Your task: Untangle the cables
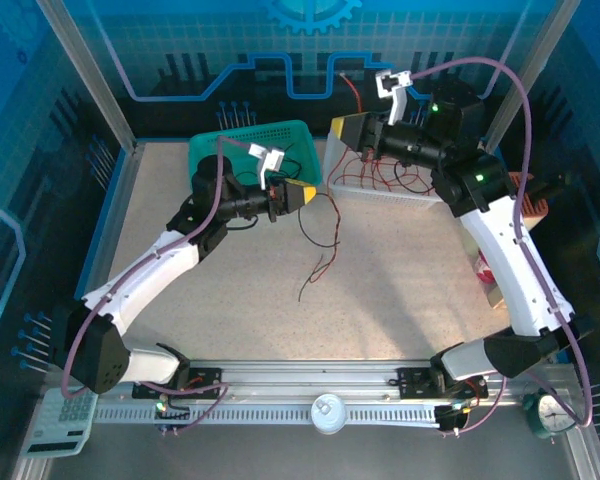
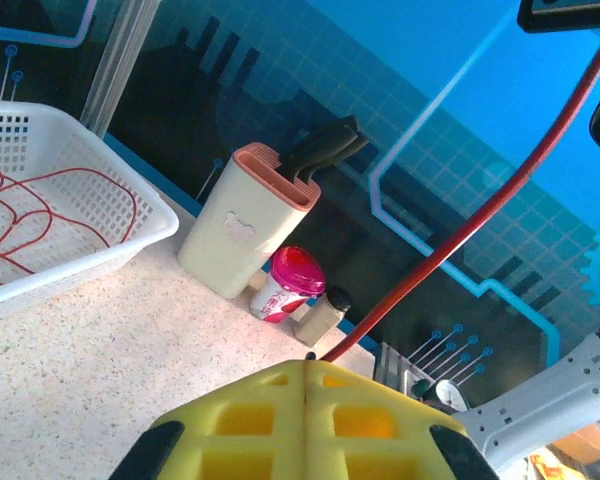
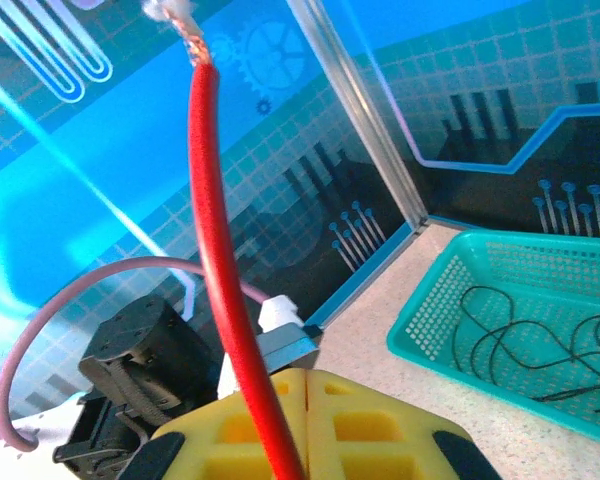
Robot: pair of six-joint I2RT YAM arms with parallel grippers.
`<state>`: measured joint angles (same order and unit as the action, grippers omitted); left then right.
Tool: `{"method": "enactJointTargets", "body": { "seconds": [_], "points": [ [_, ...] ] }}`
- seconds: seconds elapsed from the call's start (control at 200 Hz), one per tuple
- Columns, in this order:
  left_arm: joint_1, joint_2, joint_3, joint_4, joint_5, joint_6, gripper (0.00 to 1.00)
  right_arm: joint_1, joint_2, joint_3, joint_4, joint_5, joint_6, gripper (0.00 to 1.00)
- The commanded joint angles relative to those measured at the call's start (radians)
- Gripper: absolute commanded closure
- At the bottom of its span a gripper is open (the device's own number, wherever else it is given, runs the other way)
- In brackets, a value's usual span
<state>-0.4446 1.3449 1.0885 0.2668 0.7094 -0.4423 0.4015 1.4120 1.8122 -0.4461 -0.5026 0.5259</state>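
My left gripper [image 1: 308, 196] hovers in front of the teal basket [image 1: 250, 140], shut on a black cable; a red cable [image 2: 450, 245] passes behind the fingertips and climbs to the upper right. Loose red and black cables [image 1: 323, 245] hang below it onto the table. My right gripper [image 1: 338, 128] is raised beside the white basket [image 1: 385, 190], shut on the red cable [image 3: 215, 250] whose stripped end [image 3: 180, 20] points up. Red cables [image 2: 40, 215] lie in the white basket [image 2: 80, 265]. Black cables [image 3: 525, 340] lie in the teal basket [image 3: 430, 320].
A cream knife block [image 2: 245, 225], a pink cup [image 2: 290, 285] and a small bottle [image 2: 323, 313] stand at the table's right edge. A calculator [image 1: 65, 420], a white lid [image 1: 328, 412] and a clock [image 1: 552, 412] sit along the near rail.
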Motion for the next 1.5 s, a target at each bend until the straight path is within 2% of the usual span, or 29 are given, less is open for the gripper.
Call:
{"method": "enactJointTargets", "body": {
  "seconds": [0.0, 0.225, 0.43, 0.755, 1.105, 1.335, 1.405, 1.495],
  "points": [
    [-0.005, -0.051, -0.024, -0.014, -0.039, 0.023, 1.0, -0.046, -0.054, -0.037, 0.061, -0.01, 0.029, 1.0],
    [-0.002, -0.135, -0.016, -0.14, -0.251, 0.068, 1.0, -0.132, -0.143, -0.131, 0.061, 0.054, 0.031, 1.0],
    [0.004, -0.213, 0.004, -0.189, -0.409, 0.081, 1.0, -0.227, -0.243, -0.225, 0.057, 0.114, 0.053, 1.0],
    [0.035, -0.259, 0.168, -0.265, -0.564, 0.123, 1.0, -0.315, -0.379, -0.351, -0.012, 0.233, 0.039, 1.0],
    [0.103, -0.195, 0.367, -0.322, -0.744, 0.204, 1.0, -0.396, -0.513, -0.496, -0.101, 0.32, 0.038, 1.0],
    [0.184, -0.173, 0.389, -0.308, -0.809, 0.215, 1.0, -0.462, -0.548, -0.526, -0.143, 0.332, 0.04, 1.0],
    [0.194, -0.174, 0.385, -0.306, -0.797, 0.209, 1.0, -0.475, -0.544, -0.534, -0.122, 0.278, 0.048, 1.0],
    [0.195, -0.182, 0.37, -0.305, -0.731, 0.211, 1.0, -0.475, -0.515, -0.511, -0.1, 0.175, 0.047, 1.0]
  ]
}}
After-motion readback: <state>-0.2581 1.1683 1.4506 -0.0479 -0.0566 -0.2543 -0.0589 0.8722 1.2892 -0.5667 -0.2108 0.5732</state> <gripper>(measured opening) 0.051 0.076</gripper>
